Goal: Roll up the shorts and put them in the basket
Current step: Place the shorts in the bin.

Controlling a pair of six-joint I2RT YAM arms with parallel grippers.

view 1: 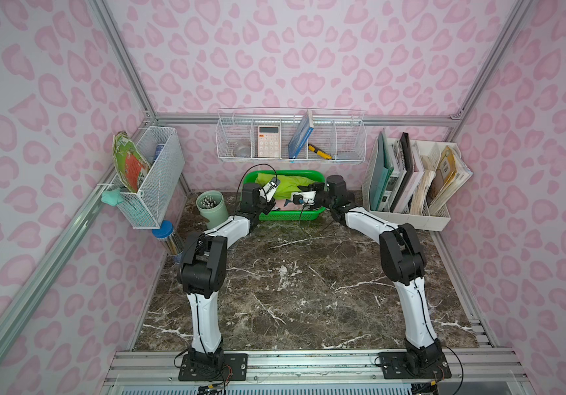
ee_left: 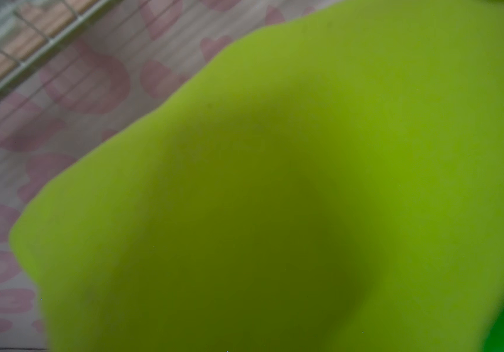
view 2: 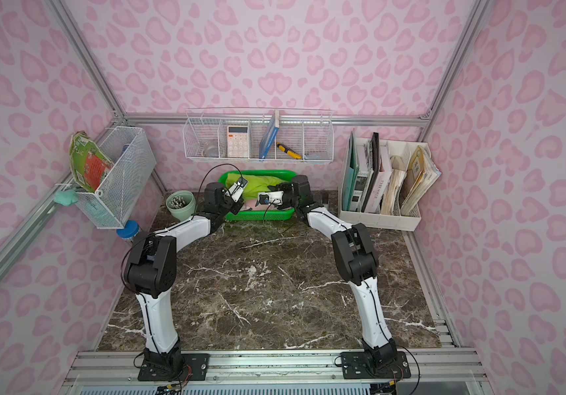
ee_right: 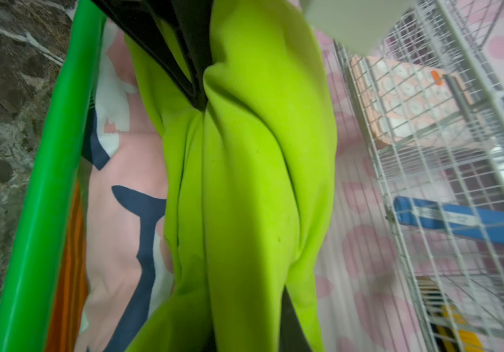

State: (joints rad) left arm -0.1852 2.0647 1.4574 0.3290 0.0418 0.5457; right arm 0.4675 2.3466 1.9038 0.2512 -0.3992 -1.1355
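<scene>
The lime green shorts [view 1: 288,183] [view 2: 257,186] hang bunched above the green basket [view 1: 285,216] at the back of the marble table. Both arms reach over this basket. My left gripper [view 1: 275,195] is shut on the lime cloth; the right wrist view shows its black fingers [ee_right: 189,76] pinching a fold. Lime cloth [ee_left: 275,152] fills the left wrist view and hides those jaws. My right gripper [view 1: 300,188] is shut on another part of the same shorts [ee_right: 260,152]. The pink shark-print shorts [ee_right: 122,228] lie in the basket beneath.
An orange striped cloth [ee_right: 68,274] lies under the pink pair. A wire shelf [view 1: 292,136] with calculator, book and cutter hangs just behind the basket. A pen cup [view 1: 211,208] stands to its left, a file holder [view 1: 411,184] to its right.
</scene>
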